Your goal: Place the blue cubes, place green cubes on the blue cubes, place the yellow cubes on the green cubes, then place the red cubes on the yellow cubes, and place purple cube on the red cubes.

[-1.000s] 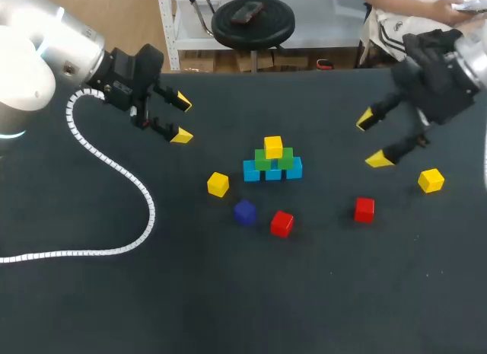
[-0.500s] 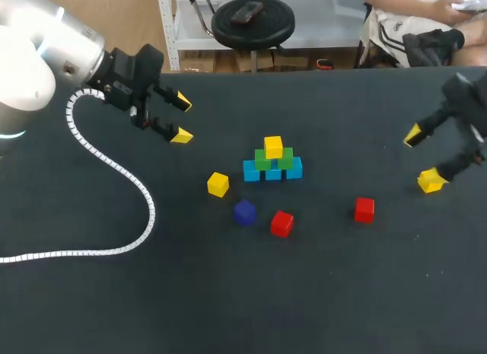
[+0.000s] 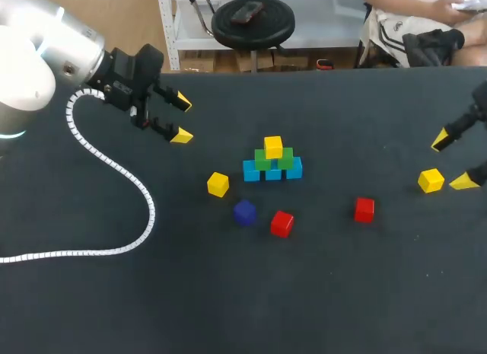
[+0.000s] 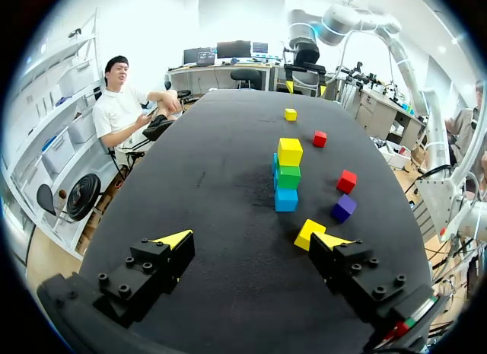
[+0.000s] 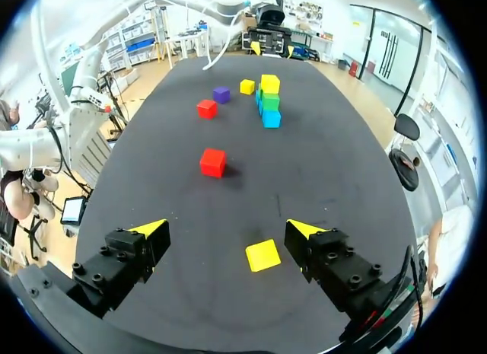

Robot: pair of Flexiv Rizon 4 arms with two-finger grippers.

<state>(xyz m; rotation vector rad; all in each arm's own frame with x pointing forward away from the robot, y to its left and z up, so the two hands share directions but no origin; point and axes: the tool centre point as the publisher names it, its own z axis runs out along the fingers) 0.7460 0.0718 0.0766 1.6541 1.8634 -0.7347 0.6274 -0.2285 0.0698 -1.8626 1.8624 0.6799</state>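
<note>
The right gripper (image 3: 452,161) hangs far out to the right of the stack (image 3: 273,161), well apart from it, fingers spread wide and holding nothing. In the right wrist view a loose yellow cube (image 5: 263,255) lies on the table (image 3: 342,293) between those fingers, closer to one of them and touching neither. Of all the loose pieces it is the one farthest from the stack.

The outer red cube (image 3: 364,209) sits to the stack's right and a little toward the robot, between the stack and that yellow cube.

The stack stands near the table's middle. Three blue cubes (image 3: 273,173) form its base row, two green cubes (image 3: 272,159) rest on them, and a top yellow cube (image 3: 273,147) sits above.

Just in front of the stack, on the robot's side, lies the nearer red cube (image 3: 281,223). The purple cube (image 3: 244,212) is beside it, toward the stack's left. The second loose yellow cube (image 3: 218,184) rests near the stack's left.

The left gripper (image 3: 182,119) hovers farther to the stack's left and a little beyond it, fingers apart and empty. A white cable (image 3: 114,167) curves across the table, well to the stack's left.
</note>
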